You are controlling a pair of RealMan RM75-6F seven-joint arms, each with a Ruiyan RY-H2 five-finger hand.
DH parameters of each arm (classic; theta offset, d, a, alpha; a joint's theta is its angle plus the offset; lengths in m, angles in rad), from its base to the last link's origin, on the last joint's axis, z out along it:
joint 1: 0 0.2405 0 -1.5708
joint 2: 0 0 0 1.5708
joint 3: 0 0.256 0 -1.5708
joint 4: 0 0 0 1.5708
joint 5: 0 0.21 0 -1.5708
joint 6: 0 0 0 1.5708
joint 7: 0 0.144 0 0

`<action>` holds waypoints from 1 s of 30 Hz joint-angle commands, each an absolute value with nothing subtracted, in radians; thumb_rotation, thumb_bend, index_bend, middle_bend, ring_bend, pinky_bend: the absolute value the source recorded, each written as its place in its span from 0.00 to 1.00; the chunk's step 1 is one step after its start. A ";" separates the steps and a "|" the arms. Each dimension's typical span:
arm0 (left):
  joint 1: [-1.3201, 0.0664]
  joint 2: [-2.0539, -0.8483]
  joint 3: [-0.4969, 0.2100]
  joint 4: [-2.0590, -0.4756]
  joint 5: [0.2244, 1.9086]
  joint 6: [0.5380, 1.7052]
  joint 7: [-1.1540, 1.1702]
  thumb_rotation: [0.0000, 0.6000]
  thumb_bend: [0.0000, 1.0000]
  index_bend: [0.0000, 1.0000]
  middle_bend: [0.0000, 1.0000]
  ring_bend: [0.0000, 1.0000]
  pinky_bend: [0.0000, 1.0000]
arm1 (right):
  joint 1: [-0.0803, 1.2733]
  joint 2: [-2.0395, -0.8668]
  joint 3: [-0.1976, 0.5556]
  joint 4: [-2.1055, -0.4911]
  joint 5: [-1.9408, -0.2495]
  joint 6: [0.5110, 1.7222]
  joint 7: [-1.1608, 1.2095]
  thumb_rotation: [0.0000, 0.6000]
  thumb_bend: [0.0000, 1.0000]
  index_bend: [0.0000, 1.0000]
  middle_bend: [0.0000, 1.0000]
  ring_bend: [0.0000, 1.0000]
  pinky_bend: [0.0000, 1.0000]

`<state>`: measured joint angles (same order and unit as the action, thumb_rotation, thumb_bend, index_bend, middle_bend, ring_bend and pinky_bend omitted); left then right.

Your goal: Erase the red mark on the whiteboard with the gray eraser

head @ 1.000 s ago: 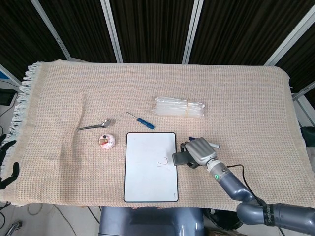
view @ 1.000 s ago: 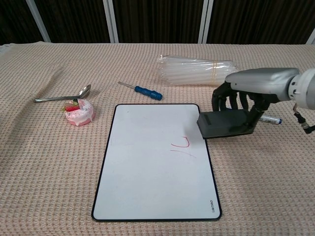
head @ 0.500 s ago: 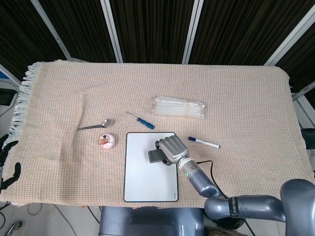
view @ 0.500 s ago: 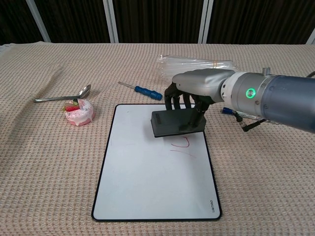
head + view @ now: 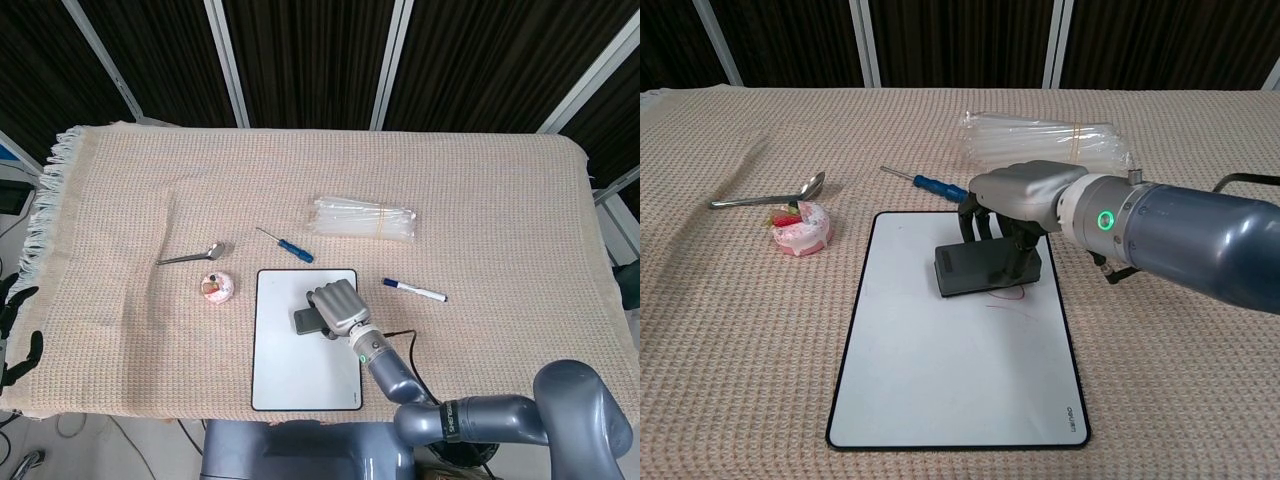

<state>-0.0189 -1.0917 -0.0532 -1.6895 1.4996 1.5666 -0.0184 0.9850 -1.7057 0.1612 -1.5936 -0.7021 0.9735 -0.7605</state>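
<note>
Beige woven cloth over the tabletop [image 5: 480,180], dark panels behind. Whiteboard [image 5: 940,380]: lies flat near the front edge. Right robot hand [image 5: 1025,195]: grips the gray eraser [image 5: 975,272], carried within the last second from the cloth right of the board onto its upper half. Red mark [image 5: 1008,297]: now partly under the eraser's lower edge, faint strokes showing below. Erasing likely beginning. Left robot hand: partly visible at the far left edge.
</note>
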 commanded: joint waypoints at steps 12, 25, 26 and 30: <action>-0.018 -1.091 -0.056 -1.688 1.496 1.569 -0.016 1.00 0.49 0.17 0.01 0.00 0.04 | 0.926 -1.637 0.059 -1.721 -0.793 0.995 -0.720 1.00 0.44 0.52 0.49 0.47 0.52; -0.018 -1.091 -0.056 -1.687 1.498 1.571 -0.015 1.00 0.49 0.17 0.01 0.00 0.04 | 0.856 -1.583 -0.038 -1.823 -0.918 1.025 -0.687 1.00 0.44 0.52 0.49 0.47 0.52; -0.018 -1.092 -0.056 -1.687 1.498 1.571 -0.015 1.00 0.49 0.17 0.01 0.00 0.04 | 0.856 -1.585 -0.036 -1.818 -0.920 1.024 -0.686 1.00 0.44 0.52 0.49 0.47 0.52; -0.018 -1.092 -0.056 -1.686 1.497 1.572 -0.013 1.00 0.49 0.17 0.01 0.00 0.04 | 0.859 -1.603 -0.011 -1.782 -0.907 1.016 -0.675 1.00 0.44 0.52 0.49 0.47 0.52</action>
